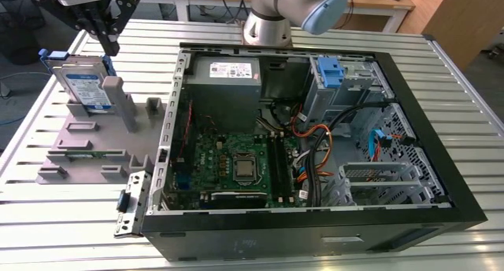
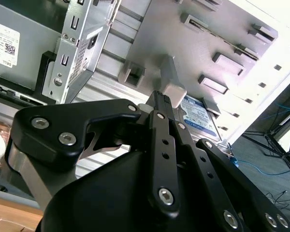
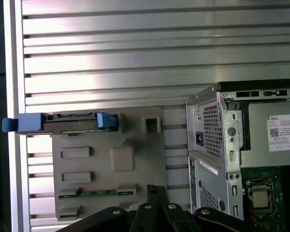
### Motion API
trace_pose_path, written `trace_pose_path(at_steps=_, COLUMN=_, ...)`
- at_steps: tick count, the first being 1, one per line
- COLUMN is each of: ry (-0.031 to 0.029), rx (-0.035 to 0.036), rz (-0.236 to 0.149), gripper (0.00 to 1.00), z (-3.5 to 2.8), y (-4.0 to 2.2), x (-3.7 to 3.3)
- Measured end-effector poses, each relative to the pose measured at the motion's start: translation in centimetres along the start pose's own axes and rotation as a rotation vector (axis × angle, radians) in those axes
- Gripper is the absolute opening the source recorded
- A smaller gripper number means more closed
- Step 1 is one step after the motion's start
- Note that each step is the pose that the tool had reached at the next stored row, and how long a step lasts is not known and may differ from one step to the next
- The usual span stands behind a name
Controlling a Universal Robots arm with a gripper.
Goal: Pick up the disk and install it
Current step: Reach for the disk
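The disk (image 1: 85, 85) stands on edge in the grey fixture (image 1: 79, 146), beside the open case (image 1: 275, 241). The gripper (image 1: 113, 48) hovers just above it, fingers pressed together, holding nothing.

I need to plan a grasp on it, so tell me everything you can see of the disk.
The disk is a flat silver-grey drive, metal by its look, with a white-and-blue label on its broad face and blue plastic rails along its edges. It stands upright on one edge in a slot of the grey holder, to the exterior view's left of the open computer case. Only the holder appears to touch it. The tool is above it, not holding it.
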State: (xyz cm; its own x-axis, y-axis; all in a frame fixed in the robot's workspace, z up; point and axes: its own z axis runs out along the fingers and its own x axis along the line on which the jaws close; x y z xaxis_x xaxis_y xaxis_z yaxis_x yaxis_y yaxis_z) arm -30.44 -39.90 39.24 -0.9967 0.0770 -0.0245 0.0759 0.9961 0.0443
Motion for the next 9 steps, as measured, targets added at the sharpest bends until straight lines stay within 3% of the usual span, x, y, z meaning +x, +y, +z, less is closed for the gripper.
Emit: trace_pose_path(at_steps=9, ry=0.0, rx=0.0, rz=0.0, gripper=0.11, z=-0.02, y=-0.1, x=1.31)
